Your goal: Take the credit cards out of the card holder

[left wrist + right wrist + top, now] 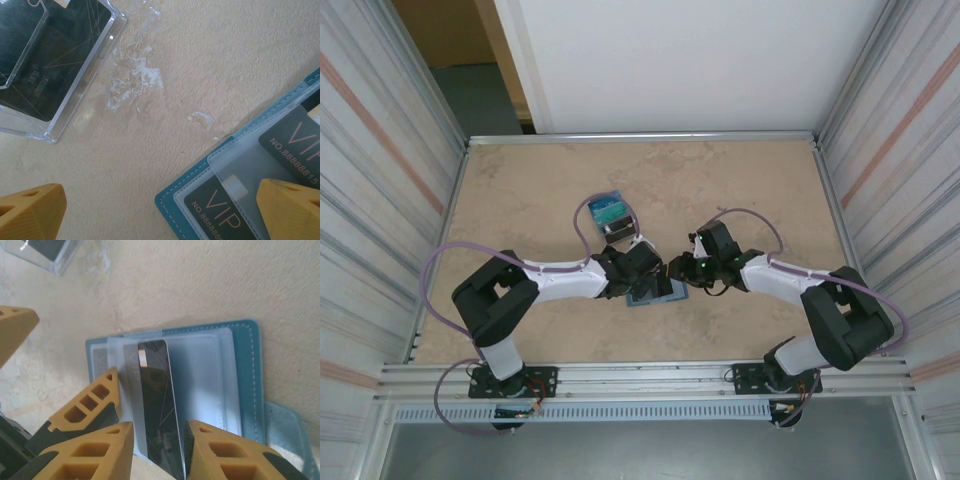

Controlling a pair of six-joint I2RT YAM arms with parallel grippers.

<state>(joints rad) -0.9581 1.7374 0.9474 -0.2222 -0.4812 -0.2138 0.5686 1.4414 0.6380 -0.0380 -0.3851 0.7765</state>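
Observation:
The teal-blue card holder lies open on the table between both arms. Dark credit cards marked VIP sit in its frosted pockets. One dark credit card sticks partway out of a pocket of the card holder, between the fingers of my right gripper. Those jaws stand a little apart, with a gap on the card's left side. My left gripper is wide open over the holder's corner, and one of its fingers rests at the holder's left part.
A clear plastic tray holding dark cards stands just beyond the holder, close to the left gripper. The right gripper faces it across the holder. Metal walls ring the beige table.

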